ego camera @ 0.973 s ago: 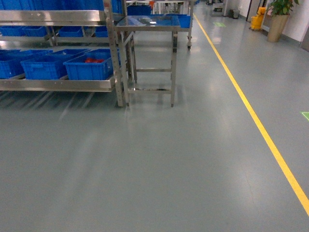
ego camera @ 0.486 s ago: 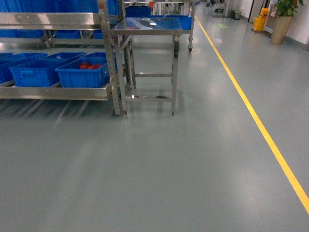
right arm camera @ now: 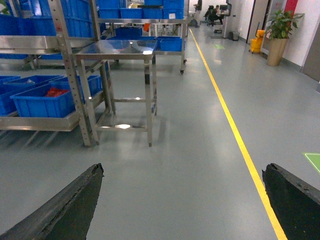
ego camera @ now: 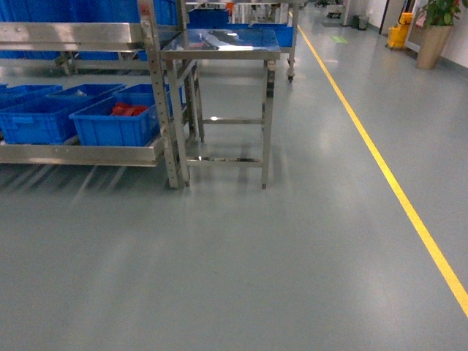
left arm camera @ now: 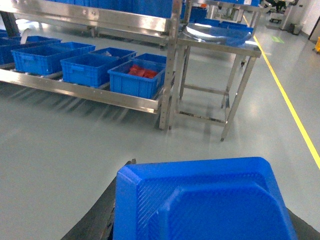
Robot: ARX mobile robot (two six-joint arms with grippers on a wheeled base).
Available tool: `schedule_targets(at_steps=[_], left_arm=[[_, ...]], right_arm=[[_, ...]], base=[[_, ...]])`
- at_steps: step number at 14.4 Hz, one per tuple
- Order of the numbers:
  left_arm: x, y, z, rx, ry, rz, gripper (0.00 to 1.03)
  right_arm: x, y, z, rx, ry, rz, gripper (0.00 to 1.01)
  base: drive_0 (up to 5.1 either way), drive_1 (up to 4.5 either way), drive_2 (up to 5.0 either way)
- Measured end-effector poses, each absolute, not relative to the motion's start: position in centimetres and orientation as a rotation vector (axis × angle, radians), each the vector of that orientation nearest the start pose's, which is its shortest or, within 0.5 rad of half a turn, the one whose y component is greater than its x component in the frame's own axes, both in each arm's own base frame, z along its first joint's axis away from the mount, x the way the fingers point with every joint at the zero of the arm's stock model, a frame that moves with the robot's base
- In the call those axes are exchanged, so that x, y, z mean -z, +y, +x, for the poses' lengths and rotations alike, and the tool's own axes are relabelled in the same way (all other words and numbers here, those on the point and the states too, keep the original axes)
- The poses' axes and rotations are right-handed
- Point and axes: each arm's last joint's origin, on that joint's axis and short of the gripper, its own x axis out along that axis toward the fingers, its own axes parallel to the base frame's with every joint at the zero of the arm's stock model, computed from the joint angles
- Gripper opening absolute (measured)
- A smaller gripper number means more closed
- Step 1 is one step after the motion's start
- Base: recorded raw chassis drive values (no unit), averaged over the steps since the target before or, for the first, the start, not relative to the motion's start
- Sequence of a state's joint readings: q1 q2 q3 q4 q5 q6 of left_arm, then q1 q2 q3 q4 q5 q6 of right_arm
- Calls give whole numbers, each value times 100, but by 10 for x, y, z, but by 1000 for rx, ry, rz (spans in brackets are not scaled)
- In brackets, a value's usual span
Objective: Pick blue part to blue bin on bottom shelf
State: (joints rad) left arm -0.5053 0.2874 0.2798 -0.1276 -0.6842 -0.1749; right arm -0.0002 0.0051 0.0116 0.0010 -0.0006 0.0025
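- Carrying the moulded blue plastic part [left arm camera: 200, 200], the left gripper [left arm camera: 107, 220] has it clamped at the bottom of the left wrist view; only a dark edge of the gripper shows beside it.
- Blue plastic bins [left arm camera: 137, 77] sit on the stainless-steel bottom shelf [left arm camera: 85, 91] at about 11 o'clock from the part, well apart; the nearest holds red pieces.
- Left arm is the nearer one.
- Right gripper [right arm camera: 185, 205] is spread wide and empty.
- Small steel table [ego camera: 219, 44] stands just beside the rack at 1 o'clock; the rack's upright post [ego camera: 157, 95] flanks the approach.
- Yellow floor line [ego camera: 380, 161] runs off at right.
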Motion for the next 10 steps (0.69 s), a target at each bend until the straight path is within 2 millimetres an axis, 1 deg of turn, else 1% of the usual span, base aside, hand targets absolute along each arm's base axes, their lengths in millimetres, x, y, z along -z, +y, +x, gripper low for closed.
schedule_targets(at_steps=[10], left_arm=[[-225, -33, 98, -187, 94, -100, 44]], right_arm=[[-167, 0, 97, 0, -1, 2, 98]], base=[[9, 430, -411]])
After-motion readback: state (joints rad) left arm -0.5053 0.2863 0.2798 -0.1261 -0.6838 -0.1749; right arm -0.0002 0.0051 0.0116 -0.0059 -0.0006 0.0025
